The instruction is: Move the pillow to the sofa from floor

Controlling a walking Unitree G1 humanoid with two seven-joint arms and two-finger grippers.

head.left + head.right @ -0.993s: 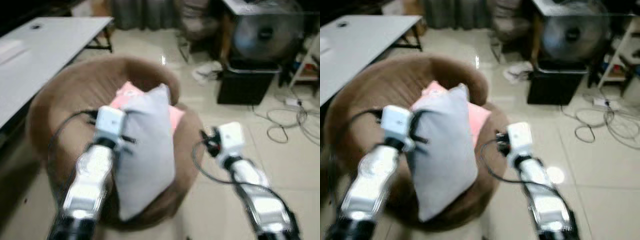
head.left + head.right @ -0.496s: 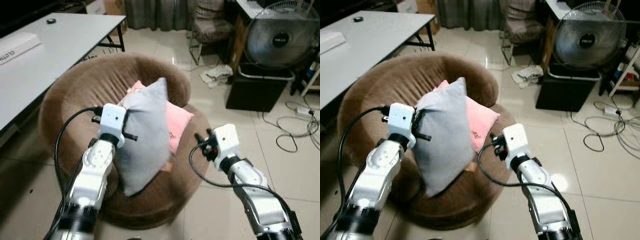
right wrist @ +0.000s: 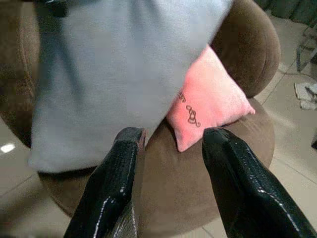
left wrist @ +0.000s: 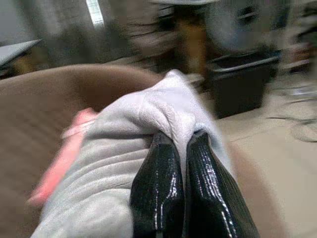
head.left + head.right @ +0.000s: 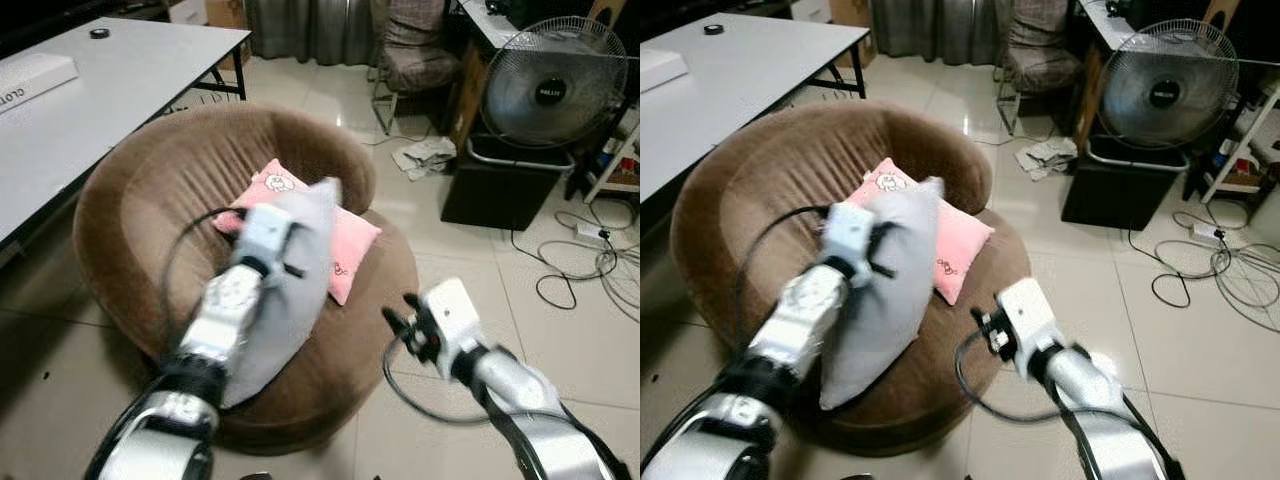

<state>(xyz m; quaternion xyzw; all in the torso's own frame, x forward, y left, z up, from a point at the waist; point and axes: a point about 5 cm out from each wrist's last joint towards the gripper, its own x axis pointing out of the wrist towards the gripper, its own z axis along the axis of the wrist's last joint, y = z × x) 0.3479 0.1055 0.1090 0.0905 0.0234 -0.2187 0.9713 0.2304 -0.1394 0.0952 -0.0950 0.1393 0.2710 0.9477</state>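
Grey pillow (image 5: 290, 290) (pinched by left tool (image 4: 181, 141)) over sofa (image 5: 130, 210).

partial letters "clot" on white box (image 5: 35, 76) on table, rest unreadable

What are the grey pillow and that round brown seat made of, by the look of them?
The grey pillow looks like soft matte fabric over stuffing: it bunches into creases where the left hand pinches it. The brown seat seems covered in a short-piled, velvety cloth, with a dull, faintly ribbed surface; the exact fibre is unclear.
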